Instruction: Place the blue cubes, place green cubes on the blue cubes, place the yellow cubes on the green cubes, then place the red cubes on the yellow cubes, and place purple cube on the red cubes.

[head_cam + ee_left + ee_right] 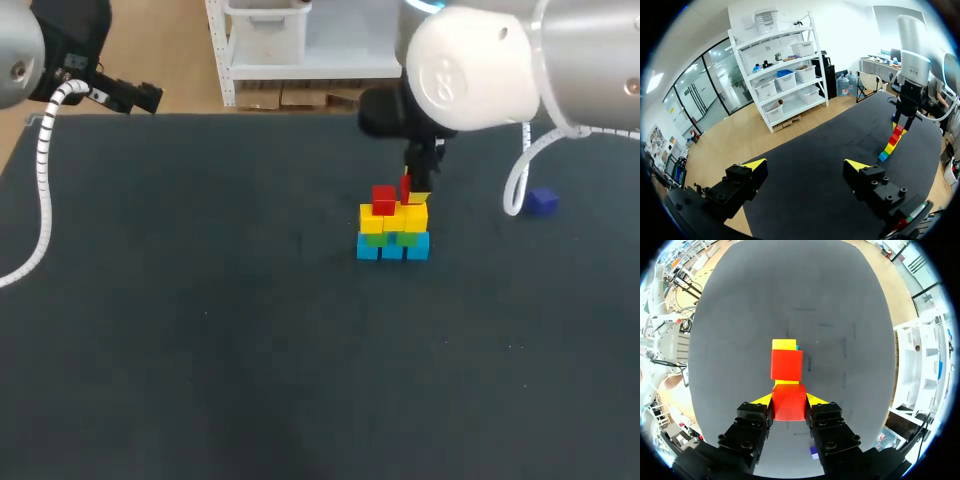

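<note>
On the big black table (200, 350), the wall of blue, green and yellow blocks (392, 238) stands toward 1 o'clock of the middle, my left gripper (806, 165) hangs spread and empty, and my right gripper (789, 407) pinches a small red block (789, 401), likely light, hard and slippery, by its flat sides, at 3 o'clock of the other red block (383, 200).

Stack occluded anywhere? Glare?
Head view: right arm's white casing hides most of the right gripper; stack clear, no glare. Left wrist view: stack small, far off. Right wrist view: held red cube covers part of it.
</note>
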Robot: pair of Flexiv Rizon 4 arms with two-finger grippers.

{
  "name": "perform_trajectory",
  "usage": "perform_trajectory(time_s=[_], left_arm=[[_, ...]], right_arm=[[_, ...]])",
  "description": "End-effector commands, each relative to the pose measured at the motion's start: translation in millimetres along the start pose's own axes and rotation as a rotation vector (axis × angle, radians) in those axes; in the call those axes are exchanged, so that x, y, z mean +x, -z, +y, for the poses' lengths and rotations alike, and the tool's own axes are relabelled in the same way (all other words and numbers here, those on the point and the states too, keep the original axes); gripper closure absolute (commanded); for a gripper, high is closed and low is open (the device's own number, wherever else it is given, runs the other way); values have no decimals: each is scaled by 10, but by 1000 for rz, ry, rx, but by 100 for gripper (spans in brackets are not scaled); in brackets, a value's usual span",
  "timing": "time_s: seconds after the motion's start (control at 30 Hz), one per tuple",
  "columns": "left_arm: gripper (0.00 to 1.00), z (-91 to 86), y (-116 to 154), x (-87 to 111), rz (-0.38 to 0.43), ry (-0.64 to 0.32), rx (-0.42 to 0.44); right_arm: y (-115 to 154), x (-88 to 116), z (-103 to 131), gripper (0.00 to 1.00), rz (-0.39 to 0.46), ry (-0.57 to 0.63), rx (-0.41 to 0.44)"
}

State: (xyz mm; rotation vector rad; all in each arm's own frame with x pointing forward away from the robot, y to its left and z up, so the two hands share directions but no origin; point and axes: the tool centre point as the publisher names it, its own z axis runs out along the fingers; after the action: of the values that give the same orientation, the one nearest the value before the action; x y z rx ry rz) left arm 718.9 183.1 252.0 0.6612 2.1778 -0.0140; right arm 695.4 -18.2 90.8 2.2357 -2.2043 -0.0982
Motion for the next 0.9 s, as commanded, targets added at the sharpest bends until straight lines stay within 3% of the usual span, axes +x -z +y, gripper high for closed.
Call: perform_trajectory(time_s=[0.03, 0.9], left_arm=[[0, 11, -10, 2, -3, 0, 3], [0, 11, -10, 2, -3, 0, 3]], right_arm=[[-29, -5, 13, 100, -2, 0, -3], [-102, -42, 87, 100, 0, 1, -21]])
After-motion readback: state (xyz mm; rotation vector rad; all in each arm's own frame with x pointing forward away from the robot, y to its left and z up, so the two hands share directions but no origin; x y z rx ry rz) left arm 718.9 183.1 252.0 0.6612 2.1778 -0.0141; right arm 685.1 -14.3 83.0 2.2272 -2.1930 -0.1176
